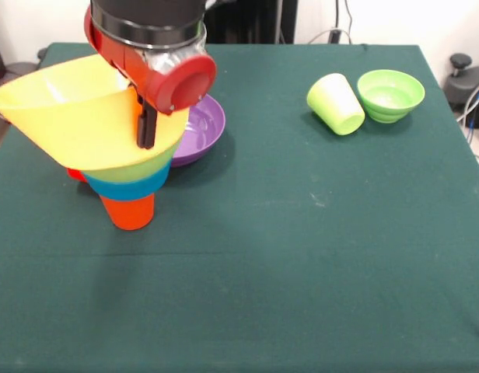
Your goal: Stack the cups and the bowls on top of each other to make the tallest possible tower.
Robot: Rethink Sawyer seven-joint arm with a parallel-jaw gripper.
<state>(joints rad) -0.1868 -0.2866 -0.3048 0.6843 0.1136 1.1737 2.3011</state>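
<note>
The tower (119,167) stands on the left side of the green table (302,256): one orange cup (129,211) upright at the bottom, then one blue bowl (124,189), one lime green bowl (134,170) and one large yellow bowl (72,116) on top, each wider than the one below, so the stack flares like a funnel. The yellow bowl sits tilted, its rim higher toward the right. The arm (150,54) comes down over the right part of that yellow bowl, and the gripper (147,128) shows as a dark finger hanging across the bowl's wall; whether it is open or clamped on the rim cannot be told from this angle. Just behind the tower on its right, one purple bowl (201,128) rests upright, partly hidden by the yellow rim. A small red patch (75,175) peeks out at the tower's lower left, possibly a red cup, though too little shows to be sure. Well apart, near the far right of the table, one lime green cup (336,103) lies tipped on its side, touching or just beside one small lime green bowl (390,95) that sits upright.
</note>
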